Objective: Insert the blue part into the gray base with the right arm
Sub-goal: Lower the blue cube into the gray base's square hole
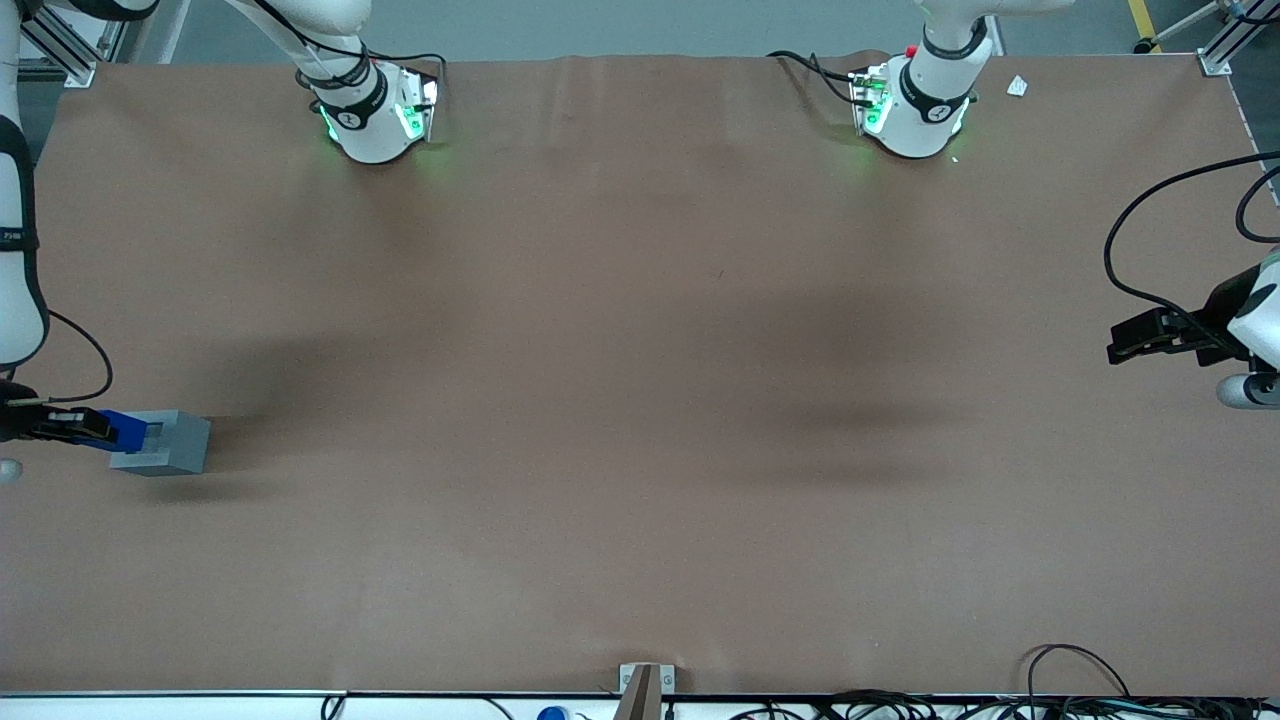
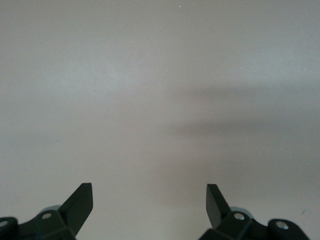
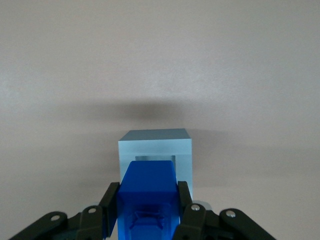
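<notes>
1. Brown worktop [image 1: 640,400]; base [image 1: 165,442] sits at about 8 o'clock in the front view, toward the working arm's end.
2. End effector [image 3: 147,210] clamps the blue part [image 3: 148,192], held low over the base's recess [image 3: 156,158], apparently for insertion.

the hand [image 1: 100,428] sits at the working arm's end of the surface [image 1: 640,400], closed on the blue part [image 1: 125,430]. the part is right over the base [image 1: 165,442], and its tip is at the square hole. nothing stands between them. the brown surface around the base is bare. the two arm bases [image 1: 370,115] stand well apart from it, farther from the front camera.
</notes>
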